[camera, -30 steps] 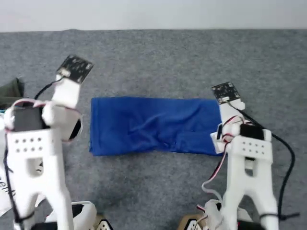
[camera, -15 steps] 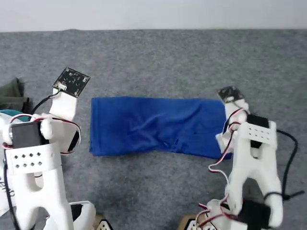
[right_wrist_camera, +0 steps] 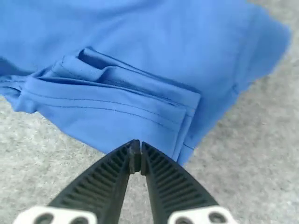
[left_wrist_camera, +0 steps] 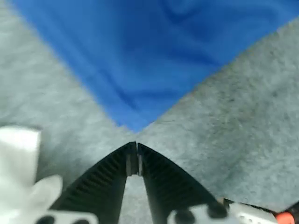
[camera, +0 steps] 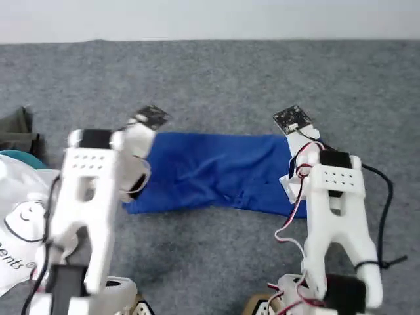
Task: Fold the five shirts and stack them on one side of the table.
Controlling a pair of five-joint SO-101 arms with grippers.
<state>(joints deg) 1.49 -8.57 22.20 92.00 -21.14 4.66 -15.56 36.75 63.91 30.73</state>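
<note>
The blue shirt [camera: 216, 172] lies flat on the grey table [camera: 216, 79], folded into a long band. Its long axis runs side to side, from the left arm [camera: 98, 197] across to the right arm [camera: 331, 197], and both short ends sit partly under those arms in the high view. The far long edge is straight. The near long edge is uneven and dips toward the arms past the shirt's middle. Soft creases cross the middle of the cloth. Which end holds the collar cannot be told.

In the left wrist view the shirt [left_wrist_camera: 154, 56] shows one corner pointing at the left gripper [left_wrist_camera: 136, 151]. This gripper is closed, its two black ribbed fingers [left_wrist_camera: 105, 175] meeting at the tips over bare grey table just beside that corner, apart from the cloth.

In the right wrist view the shirt [right_wrist_camera: 140, 56] shows a folded-in layer with stitched hems stacked one on another, running along its edge. The right gripper [right_wrist_camera: 136, 151] is also closed, tips pressed together right at that hemmed edge. Whether they touch the cloth cannot be told.

Well away from the shirt's left end lie a dark green cloth [camera: 16, 131] and, nearer the arms, a white printed sheet [camera: 20, 216].
</note>
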